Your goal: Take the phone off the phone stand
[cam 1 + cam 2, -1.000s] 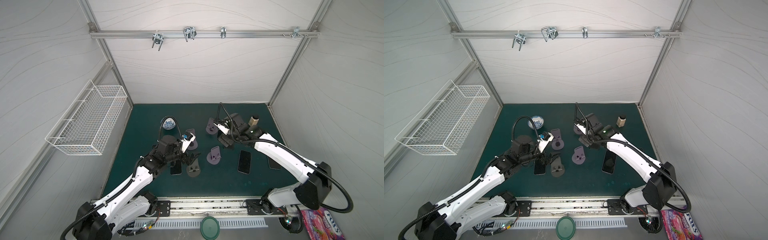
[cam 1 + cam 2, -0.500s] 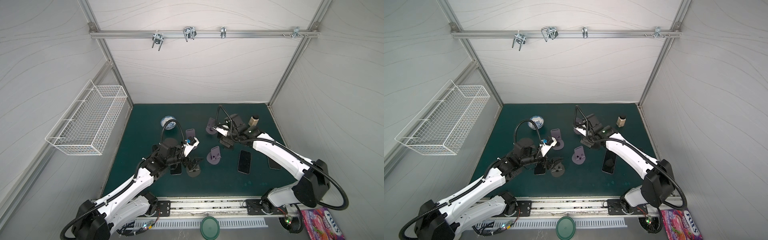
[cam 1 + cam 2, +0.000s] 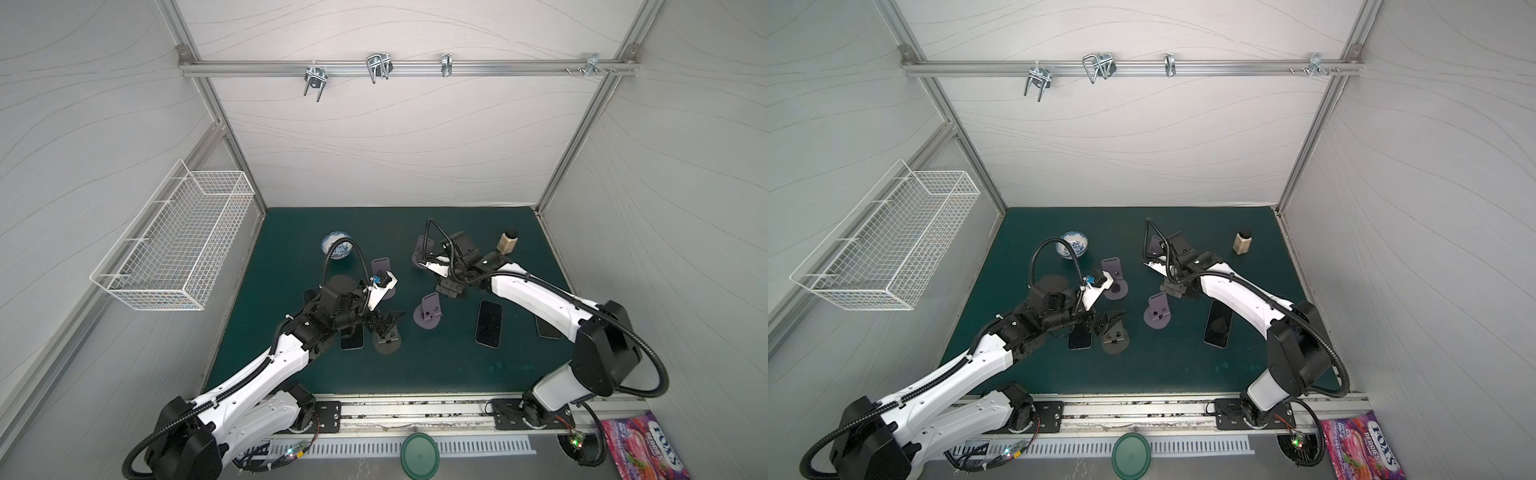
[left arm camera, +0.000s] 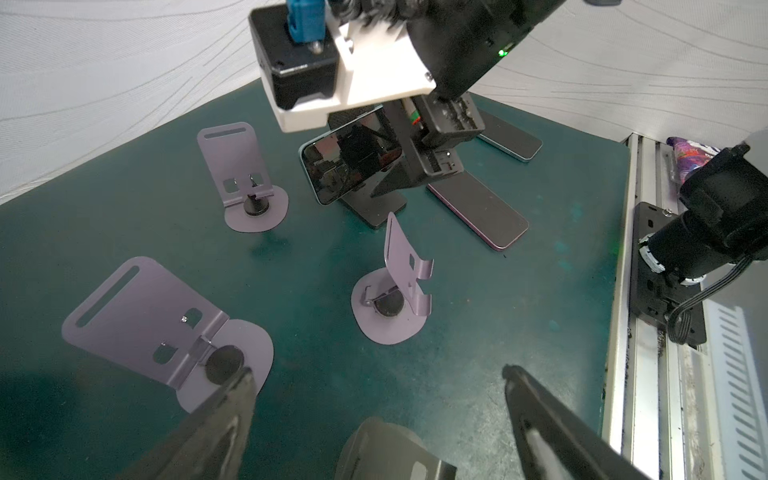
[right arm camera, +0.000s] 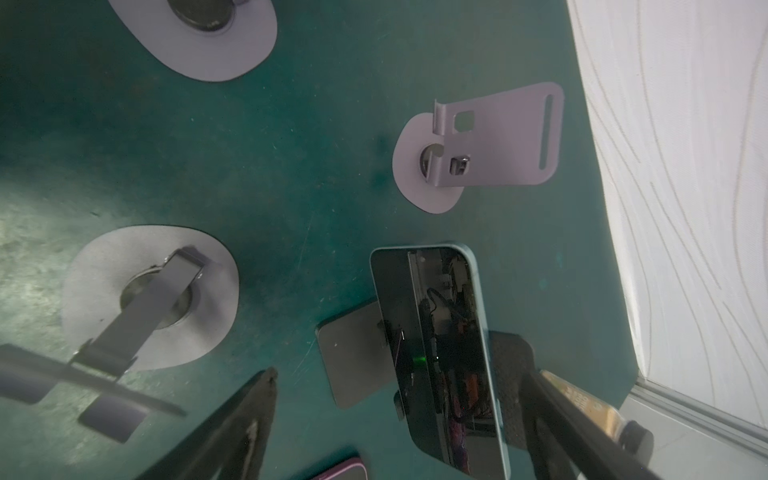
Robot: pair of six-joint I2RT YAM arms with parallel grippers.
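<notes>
A phone [image 5: 436, 332] with a pale blue rim leans on a dark phone stand [image 5: 353, 357]. My right gripper [image 5: 395, 368] is open, one finger on each side of the phone, not touching it. The left wrist view shows the same phone [image 4: 353, 162] on its stand [image 4: 374, 210] under the right gripper [image 4: 419, 166]. In both top views the right gripper [image 3: 451, 286] [image 3: 1177, 286] hides phone and stand. My left gripper [image 4: 378, 370] [image 3: 386, 322] [image 3: 1108, 322] is open and empty above a dark grey stand [image 4: 386, 449] [image 3: 386, 340].
Phones lie flat on the green mat [image 3: 352, 340] [image 3: 489, 323] [image 3: 548, 330]. Empty purple stands [image 3: 428, 313] [image 3: 382, 270] [image 3: 419, 253] stand around. A patterned bowl [image 3: 337, 246] and a small bottle [image 3: 508, 242] sit at the back. A wire basket [image 3: 174, 241] hangs on the left wall.
My left gripper has opened wider and drifted right and forward over the dark grey stand. The right gripper has barely shifted and stays open round the phone.
</notes>
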